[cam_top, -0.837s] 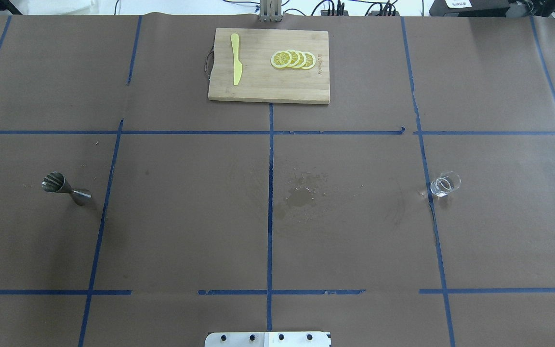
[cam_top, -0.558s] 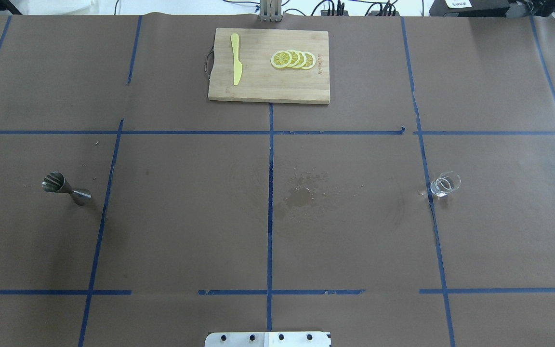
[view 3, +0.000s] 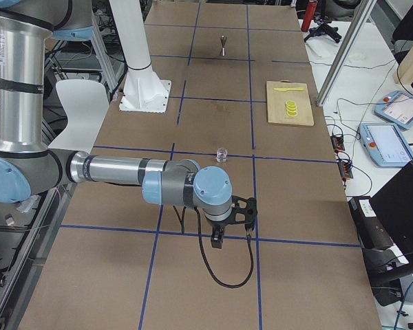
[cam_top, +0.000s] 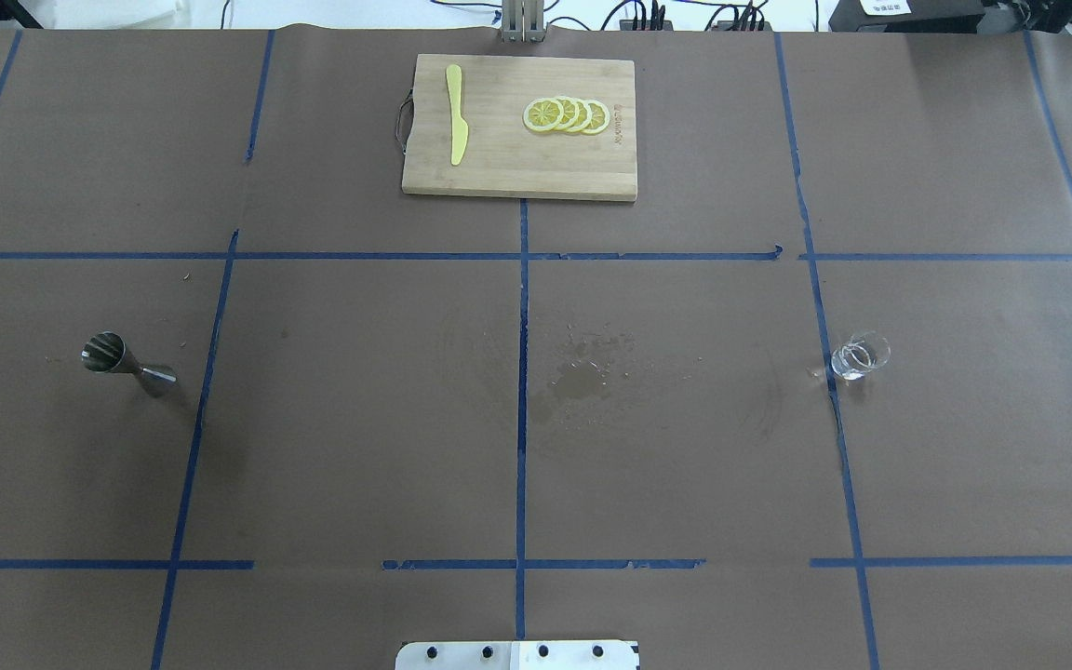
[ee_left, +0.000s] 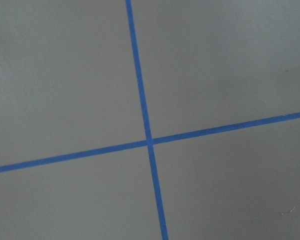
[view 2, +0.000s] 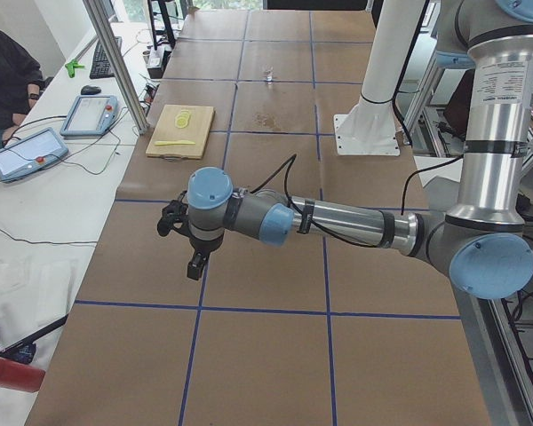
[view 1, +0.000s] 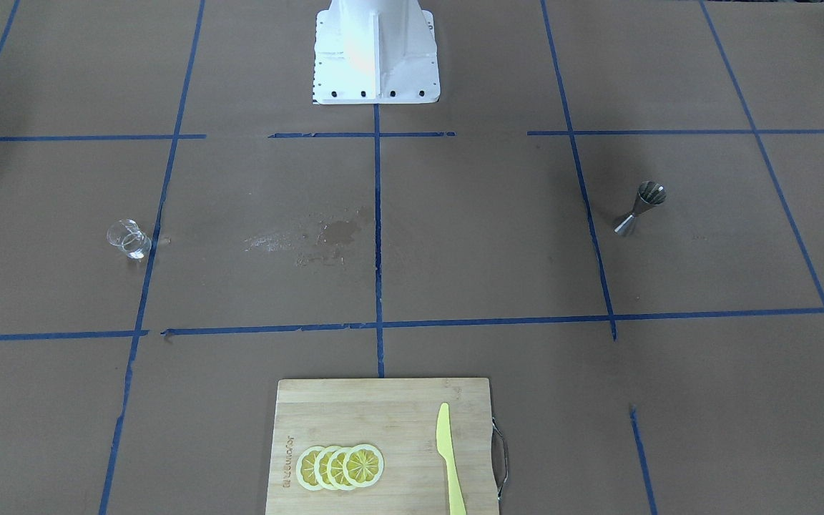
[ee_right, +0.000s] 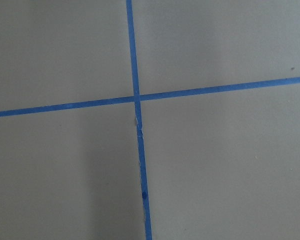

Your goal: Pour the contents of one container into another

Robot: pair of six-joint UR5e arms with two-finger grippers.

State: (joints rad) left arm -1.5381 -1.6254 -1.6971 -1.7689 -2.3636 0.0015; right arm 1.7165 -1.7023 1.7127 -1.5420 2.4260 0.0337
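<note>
We see the table [cam_top: 359,419], papered brown and gridded with blue tape. The 2 arms hang well above its opposite ends. The left arm [view 2: 355,222] carries the left gripper [view 2: 185,244] and the right arm [view 3: 117,170] the right gripper [view 3: 233,230]. We cannot tell whether either is released or clenched.

A wooden cutting board [cam_top: 517,163] lies at the far middle edge. A wet patch [cam_top: 578,377] darkens the centre. On the board rest a yellow knife [cam_top: 455,112] and 4 overlapping lemon slices [cam_top: 566,114].

The steel jigger [cam_top: 127,363] stands upright on the robot's left side. The small clear glass [cam_top: 859,356] stands on the right, just beside a tape line, well apart from the jigger.
</note>
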